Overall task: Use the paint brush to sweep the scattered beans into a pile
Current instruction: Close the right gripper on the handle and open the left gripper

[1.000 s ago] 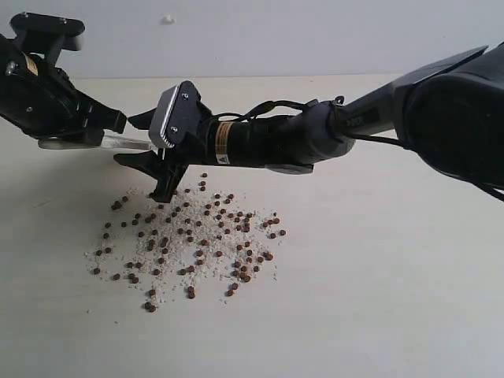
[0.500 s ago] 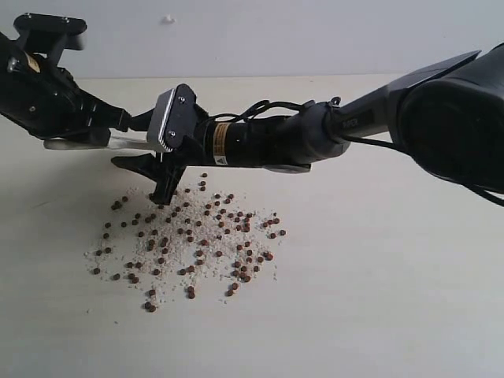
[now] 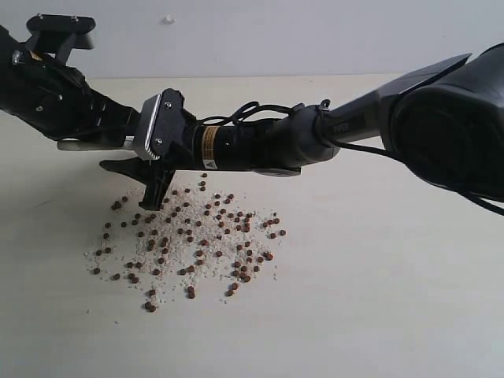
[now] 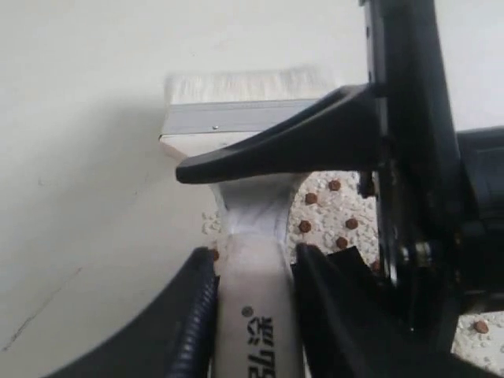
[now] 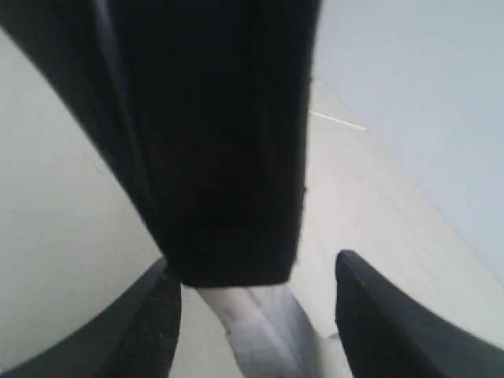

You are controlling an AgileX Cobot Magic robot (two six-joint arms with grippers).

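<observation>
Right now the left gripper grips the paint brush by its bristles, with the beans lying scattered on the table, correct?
Not quite: the left gripper grips the paint brush by its white handle, not its bristles, as the left wrist view shows. The beans do lie scattered on the table.

In the exterior view you get only a pale sliver of the paint brush; the left arm and right arm hide the rest. In the left wrist view one finger of the right gripper crosses the ferrule, and the picture's edge cuts off the handle's print. In the right wrist view a blurred dark mass blocks most of the scene.
</observation>
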